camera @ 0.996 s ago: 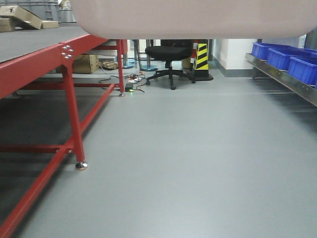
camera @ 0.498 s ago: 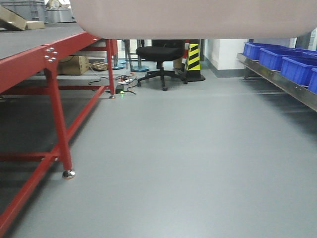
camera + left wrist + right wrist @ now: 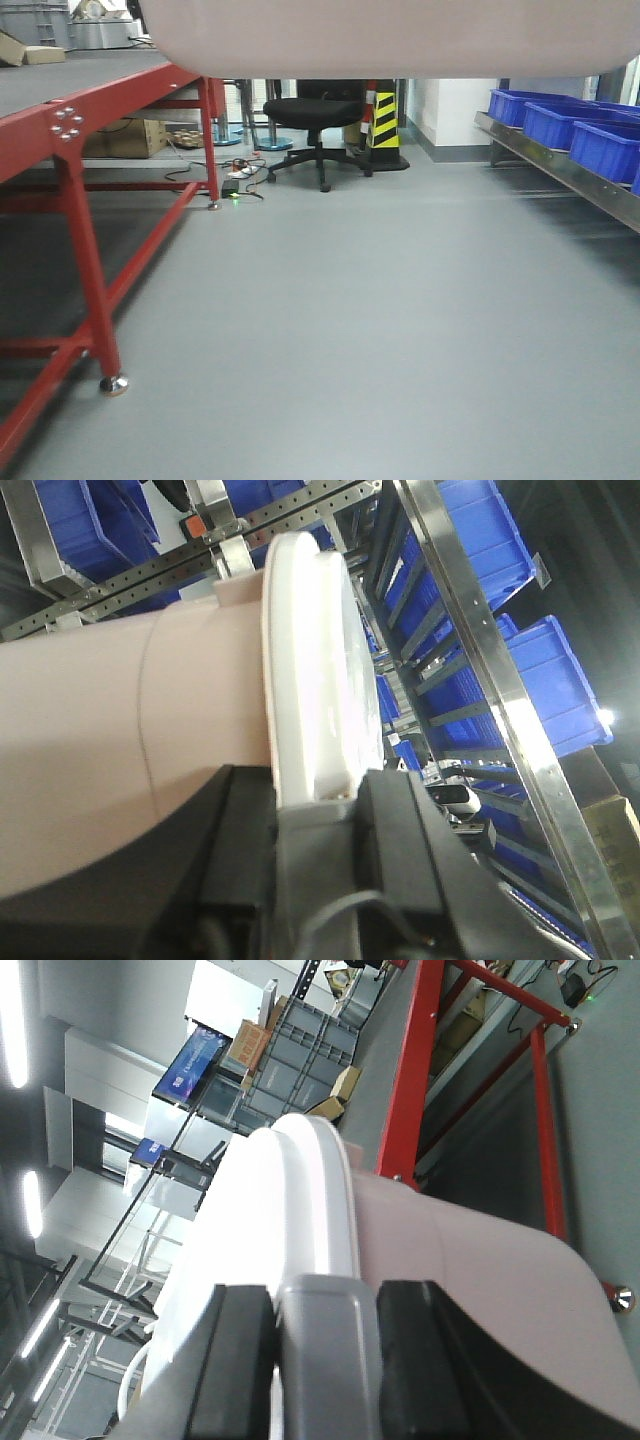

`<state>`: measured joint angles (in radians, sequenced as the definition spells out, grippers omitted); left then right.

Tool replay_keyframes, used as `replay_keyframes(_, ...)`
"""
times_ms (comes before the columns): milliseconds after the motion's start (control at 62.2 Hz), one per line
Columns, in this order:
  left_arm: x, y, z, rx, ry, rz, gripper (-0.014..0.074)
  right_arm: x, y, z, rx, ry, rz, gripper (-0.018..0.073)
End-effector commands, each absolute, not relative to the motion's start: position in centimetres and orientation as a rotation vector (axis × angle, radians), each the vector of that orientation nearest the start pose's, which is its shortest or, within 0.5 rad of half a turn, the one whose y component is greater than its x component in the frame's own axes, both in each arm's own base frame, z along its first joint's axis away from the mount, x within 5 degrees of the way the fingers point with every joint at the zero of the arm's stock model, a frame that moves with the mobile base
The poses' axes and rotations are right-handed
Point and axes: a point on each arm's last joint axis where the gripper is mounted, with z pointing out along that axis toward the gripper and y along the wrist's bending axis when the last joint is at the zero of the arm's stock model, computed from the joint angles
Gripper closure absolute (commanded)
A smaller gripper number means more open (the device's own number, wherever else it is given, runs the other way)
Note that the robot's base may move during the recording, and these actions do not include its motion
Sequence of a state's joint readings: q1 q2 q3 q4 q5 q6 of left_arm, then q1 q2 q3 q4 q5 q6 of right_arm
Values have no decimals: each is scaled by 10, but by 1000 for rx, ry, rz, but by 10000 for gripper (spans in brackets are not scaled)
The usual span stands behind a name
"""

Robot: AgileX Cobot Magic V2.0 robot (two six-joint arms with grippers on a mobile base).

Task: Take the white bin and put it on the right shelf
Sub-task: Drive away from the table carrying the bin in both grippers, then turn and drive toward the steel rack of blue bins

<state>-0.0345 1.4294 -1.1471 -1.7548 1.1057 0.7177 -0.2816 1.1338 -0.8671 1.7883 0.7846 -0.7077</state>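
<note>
The white bin [image 3: 400, 35] hangs across the top of the front view, held off the floor, with only its pale underside showing. In the left wrist view its pinkish body [image 3: 120, 730] and glossy lid [image 3: 310, 660] take up the left and middle of the frame, and my left gripper [image 3: 318, 800] is shut on the grey handle at that end. My right gripper [image 3: 327, 1305] is shut on the grey handle at the other end, beside the lid [image 3: 290, 1200]. The right shelf [image 3: 560, 168] runs along the right wall as a steel tier, and its flat rail [image 3: 500, 680] shows close by the bin.
Blue bins [image 3: 560, 120] sit on the steel tier, and more blue bins [image 3: 480, 540] fill the racks above. A red-framed table [image 3: 90, 110] lines the left side, its leg [image 3: 95, 330] near me. A black office chair [image 3: 315, 115] and a yellow-black post [image 3: 385, 125] stand ahead on the grey floor.
The front view has advanced and swung slightly right: the table leg, the chair and the blue bins have slid left in the frame. The bin stays at the top, both grippers still holding it.
</note>
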Motion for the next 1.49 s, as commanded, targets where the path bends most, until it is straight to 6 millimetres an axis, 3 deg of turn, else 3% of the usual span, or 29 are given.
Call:
replay_keyframes(0,260,-98,426,209,1567,-1953,722,230,5,402,451,1497,1385,491)
replay_keyframes(1478,260,-98,425,212,1576,-1946,722,230,5,402,452,1497,1384,491)
